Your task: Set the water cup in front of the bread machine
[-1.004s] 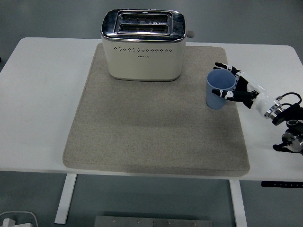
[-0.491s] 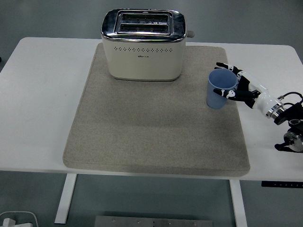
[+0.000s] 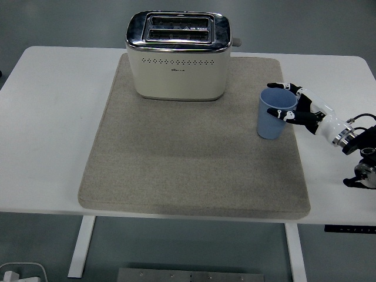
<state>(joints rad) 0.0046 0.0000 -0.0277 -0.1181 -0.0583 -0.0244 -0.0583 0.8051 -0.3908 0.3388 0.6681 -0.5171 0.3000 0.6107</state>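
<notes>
Head view: grey felt mat (image 3: pixel 194 170) covers my white table (image 3: pixel 47 129); my right hand (image 3: pixel 298 106) clamps the blue cup (image 3: pixel 273 114) (toaster (image 3: pixel 177 56) at twelve o'clock, forearm cut off).

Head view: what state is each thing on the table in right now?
Blue cup: upright on the mat's right side, held, right of the toaster rather than in front of it.
Right hand: fingers wrapped around the cup.
Toaster: upright at the mat's far edge, no bread seen in its slots.
Grey mat: lying flat on the white table.
</notes>
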